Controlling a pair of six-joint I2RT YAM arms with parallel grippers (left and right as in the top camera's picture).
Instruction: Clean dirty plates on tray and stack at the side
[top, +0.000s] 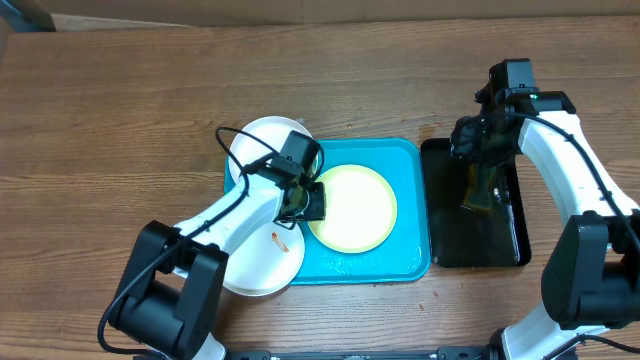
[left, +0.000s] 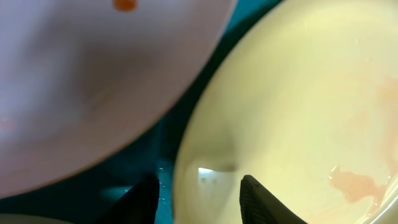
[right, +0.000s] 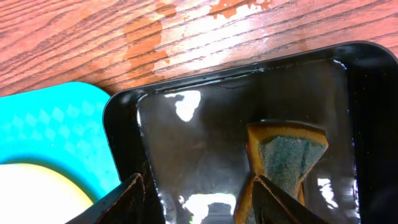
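L gripper (left: 198, 186) sits low over the turquoise tray (top: 410, 160). Its jaws are apart and astride the left rim of the yellow-green plate (top: 355, 205): one finger is outside over bare tray, the other inside over the plate face. Not clamped, nothing held.

That plate lies flat approx mid-tray, w/ a pale reddish film on its face in the L wrist view. It's round, so there's no long axis to line up with. What counts is the rim edge running between the fingers, w/ the plate body off to the gripper's R. L arm is plainly the nearer one.

Two white plates: one (top: 265, 140) overlaps the tray's far-left corner. The other (top: 265, 270) overlaps the near-left corner and carries a reddish smear (top: 280, 240). Nothing stacked at the side yet, by the look of it.

R gripper (right: 202, 190) hangs over the black tray (right: 186, 143), which sits just off the turquoise tray's R edge. Jaws spread, empty. Sponge (right: 287, 155) stands in the wet black tray beyond the finger on that view's R side, not between the jaws.

No brands, labels or writing legible anywhere.
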